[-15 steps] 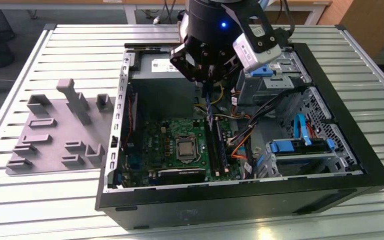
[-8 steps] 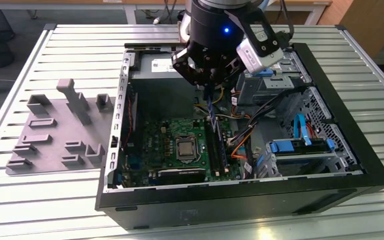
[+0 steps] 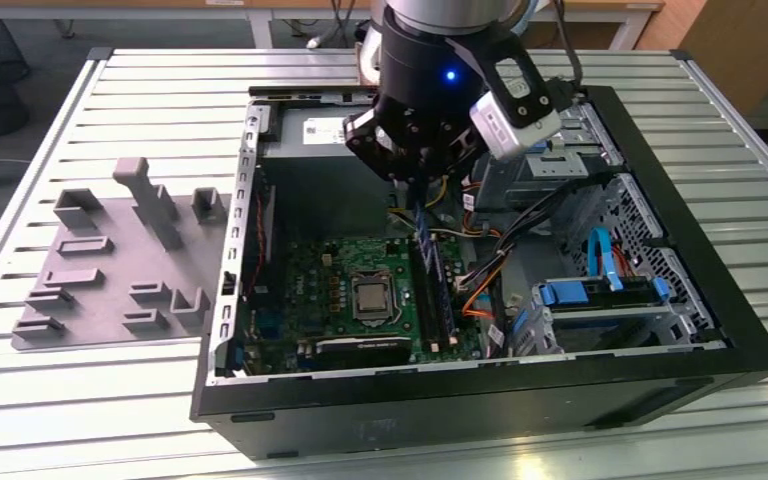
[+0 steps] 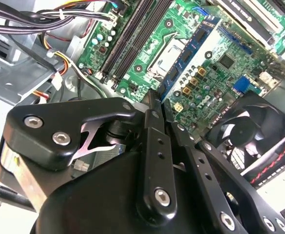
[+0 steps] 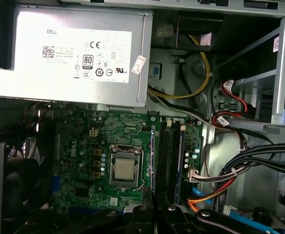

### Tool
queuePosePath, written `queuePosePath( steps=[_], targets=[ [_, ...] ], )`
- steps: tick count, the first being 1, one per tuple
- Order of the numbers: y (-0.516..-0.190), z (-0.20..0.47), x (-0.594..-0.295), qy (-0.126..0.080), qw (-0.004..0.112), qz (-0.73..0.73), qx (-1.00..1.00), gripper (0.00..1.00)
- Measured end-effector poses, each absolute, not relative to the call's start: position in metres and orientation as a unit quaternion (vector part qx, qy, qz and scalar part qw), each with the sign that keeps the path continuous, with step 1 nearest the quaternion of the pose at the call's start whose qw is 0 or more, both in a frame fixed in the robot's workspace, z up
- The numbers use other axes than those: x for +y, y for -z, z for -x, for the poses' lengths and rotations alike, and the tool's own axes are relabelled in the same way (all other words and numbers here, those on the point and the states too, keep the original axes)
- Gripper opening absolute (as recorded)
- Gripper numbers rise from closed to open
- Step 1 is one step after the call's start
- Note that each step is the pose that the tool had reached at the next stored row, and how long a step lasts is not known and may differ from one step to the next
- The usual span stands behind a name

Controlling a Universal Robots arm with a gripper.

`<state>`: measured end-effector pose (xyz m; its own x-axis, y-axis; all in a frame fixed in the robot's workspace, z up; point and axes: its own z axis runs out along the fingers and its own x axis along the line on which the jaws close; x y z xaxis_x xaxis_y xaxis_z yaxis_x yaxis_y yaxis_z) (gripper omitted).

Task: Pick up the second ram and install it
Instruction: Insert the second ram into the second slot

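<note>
My gripper (image 3: pixel 411 185) hangs inside the open computer case (image 3: pixel 357 400), shut on the second ram (image 4: pixel 191 48). The ram is a thin blue-green stick with dark chips and a white sticker. In the second wrist view it juts out from between the fingertips (image 4: pixel 153 105) over the motherboard (image 4: pixel 220 78). In the first wrist view the ram (image 5: pixel 152 161) shows edge-on, running out from the gripper (image 5: pixel 157 212) between the processor socket (image 5: pixel 124 168) and the long black slots (image 5: pixel 169 156). In the exterior view the ram (image 3: pixel 422 225) hangs just above the slots (image 3: pixel 438 295).
A silver power supply (image 5: pixel 74 53) fills the case end beyond the motherboard. Cable bundles (image 5: pixel 239 165) and a drive cage with blue parts (image 3: pixel 598 295) lie beside the slots. A black fan (image 4: pixel 252 131) sits at the case wall. Grey fixture blocks (image 3: pixel 117 260) stand on the table outside.
</note>
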<state>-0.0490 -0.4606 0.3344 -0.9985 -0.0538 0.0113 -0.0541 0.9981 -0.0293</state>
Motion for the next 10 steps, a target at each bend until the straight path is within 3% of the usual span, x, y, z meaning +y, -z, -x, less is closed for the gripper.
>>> queuePosePath(
  steps=[10],
  targets=[
    [-0.318, 0.049, -0.463, -0.015, 0.005, -0.021, -1.0, 0.14]
  ],
)
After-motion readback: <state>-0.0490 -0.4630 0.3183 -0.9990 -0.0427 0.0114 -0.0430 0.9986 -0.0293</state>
